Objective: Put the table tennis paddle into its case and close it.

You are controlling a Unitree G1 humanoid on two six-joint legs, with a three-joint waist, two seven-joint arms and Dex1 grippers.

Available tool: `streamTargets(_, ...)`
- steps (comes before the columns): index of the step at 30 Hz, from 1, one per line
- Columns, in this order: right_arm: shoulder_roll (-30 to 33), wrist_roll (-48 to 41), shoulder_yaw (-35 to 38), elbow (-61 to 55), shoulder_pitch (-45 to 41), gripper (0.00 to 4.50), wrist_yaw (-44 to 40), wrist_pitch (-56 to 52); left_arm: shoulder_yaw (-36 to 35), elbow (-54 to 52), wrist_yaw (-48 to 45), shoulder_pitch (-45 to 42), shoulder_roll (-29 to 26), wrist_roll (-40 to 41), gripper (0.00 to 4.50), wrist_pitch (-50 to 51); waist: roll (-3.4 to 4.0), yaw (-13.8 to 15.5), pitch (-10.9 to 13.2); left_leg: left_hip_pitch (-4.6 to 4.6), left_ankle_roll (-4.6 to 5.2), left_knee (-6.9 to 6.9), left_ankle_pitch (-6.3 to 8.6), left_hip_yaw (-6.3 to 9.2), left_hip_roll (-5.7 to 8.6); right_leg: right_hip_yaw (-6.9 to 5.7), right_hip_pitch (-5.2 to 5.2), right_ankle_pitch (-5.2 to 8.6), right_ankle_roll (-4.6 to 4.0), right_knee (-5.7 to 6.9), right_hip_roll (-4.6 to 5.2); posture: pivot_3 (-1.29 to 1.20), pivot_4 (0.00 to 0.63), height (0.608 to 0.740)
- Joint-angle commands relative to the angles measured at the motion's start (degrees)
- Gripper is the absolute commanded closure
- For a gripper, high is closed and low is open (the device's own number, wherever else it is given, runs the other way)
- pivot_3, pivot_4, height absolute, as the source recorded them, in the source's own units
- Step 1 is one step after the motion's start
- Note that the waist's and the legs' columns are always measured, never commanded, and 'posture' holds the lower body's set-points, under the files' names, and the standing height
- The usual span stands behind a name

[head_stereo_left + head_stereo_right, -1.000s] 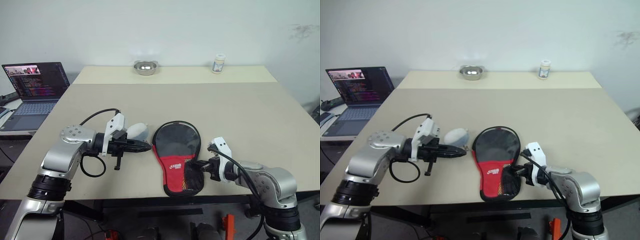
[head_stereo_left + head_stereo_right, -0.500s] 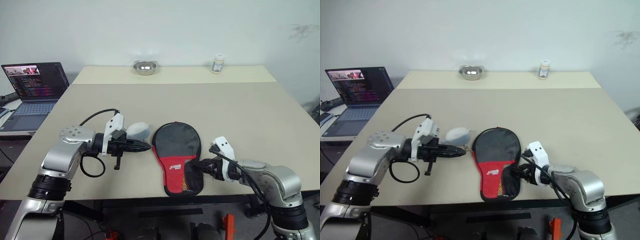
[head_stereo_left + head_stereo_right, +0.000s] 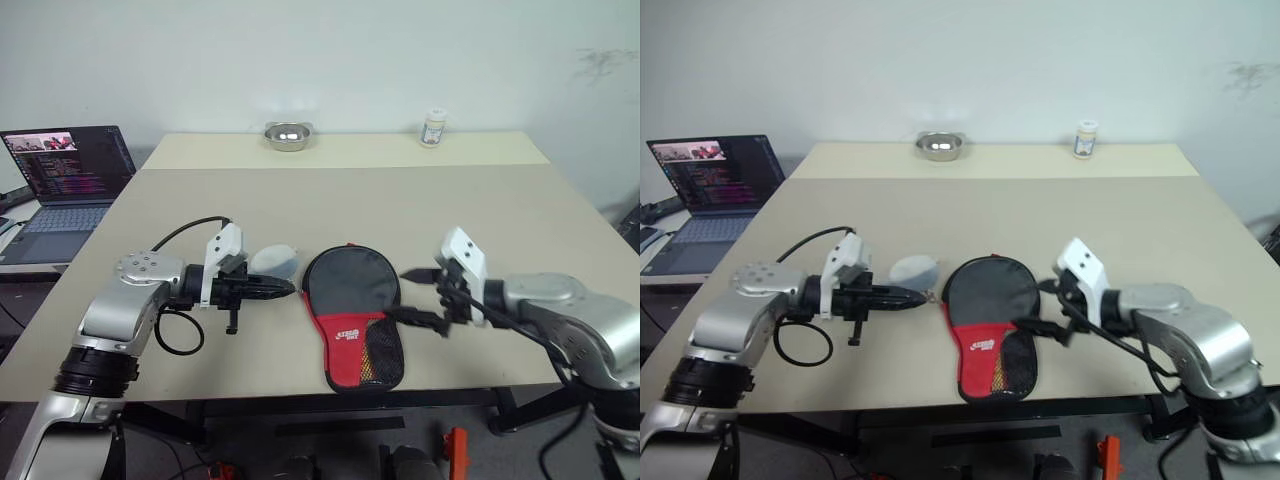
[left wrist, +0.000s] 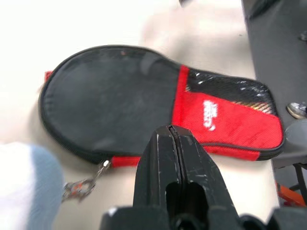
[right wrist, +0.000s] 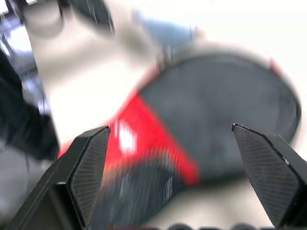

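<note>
Looking down from my head, the case (image 3: 352,310) lies flat on the worktop (image 3: 480,215) between my arms. My left wrist view has my left end effector (image 4: 171,143) pinched shut, empty. My right end effector (image 5: 177,158) gapes wide above the case.

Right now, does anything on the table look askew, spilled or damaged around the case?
Nothing stands out. The red and black paddle-shaped fabric case lies flat near the beige table's front edge, its metal zipper pull lying on the table by the shut left tool. The right tool hovers open beside it. Nothing looks spilled or torn.
</note>
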State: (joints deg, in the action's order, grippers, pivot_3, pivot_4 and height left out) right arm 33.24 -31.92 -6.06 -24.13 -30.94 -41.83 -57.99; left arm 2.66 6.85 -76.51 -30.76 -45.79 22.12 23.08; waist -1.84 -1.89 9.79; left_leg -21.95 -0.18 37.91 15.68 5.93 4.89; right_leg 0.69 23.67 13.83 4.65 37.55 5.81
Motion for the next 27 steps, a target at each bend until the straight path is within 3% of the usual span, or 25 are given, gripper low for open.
streamTargets(1,-6.70,3.65,-4.89,5.28,-2.38,0.00,2.67,5.79,-3.74,4.00,3.19,-2.23,-0.13,-0.80,3.95,-2.86,-0.01,0.05,0.00,0.00,-0.01,0.02,0.00,0.00,-0.03,-0.01,0.00,0.00,-0.01,-0.01,-0.01,0.00,0.150,0.740)
streamTargets(5,-11.05,9.45,-11.36,10.96,-2.55,0.00,3.35,11.55,-6.08,9.83,5.40,-3.62,0.05,-1.53,2.45,-6.98,-0.01,0.09,0.00,-0.18,-0.19,0.04,-0.09,-0.02,0.00,0.02,0.21,-0.02,-0.04,-0.02,0.00,0.00,0.150,0.740)
streamTargets(11,-13.61,12.80,-14.93,13.78,-1.14,0.00,3.15,14.74,-6.79,18.97,10.15,-5.54,0.38,-6.13,0.21,-14.00,0.00,0.09,0.00,-0.53,-0.28,0.06,-0.12,-0.01,0.05,0.04,0.54,-0.03,-0.04,0.00,0.01,0.00,0.150,0.740)
streamTargets(17,-16.01,15.65,-15.34,16.45,-1.60,0.00,4.52,16.36,-3.42,29.94,7.71,-10.35,1.95,-10.44,0.09,-20.06,-0.01,0.09,0.00,-0.53,-0.26,0.09,-0.11,0.00,0.06,0.02,0.54,-0.03,-0.04,0.06,0.00,0.00,0.150,0.740)
streamTargets(27,-17.32,18.14,-14.85,16.52,-1.07,0.00,5.38,16.42,2.75,48.58,5.32,-24.80,9.55,-18.65,0.09,-28.13,-0.02,-0.09,-0.01,-0.62,-0.26,0.18,-0.11,0.06,0.17,-0.04,0.58,-0.04,-0.03,0.14,0.02,0.00,0.150,0.740)
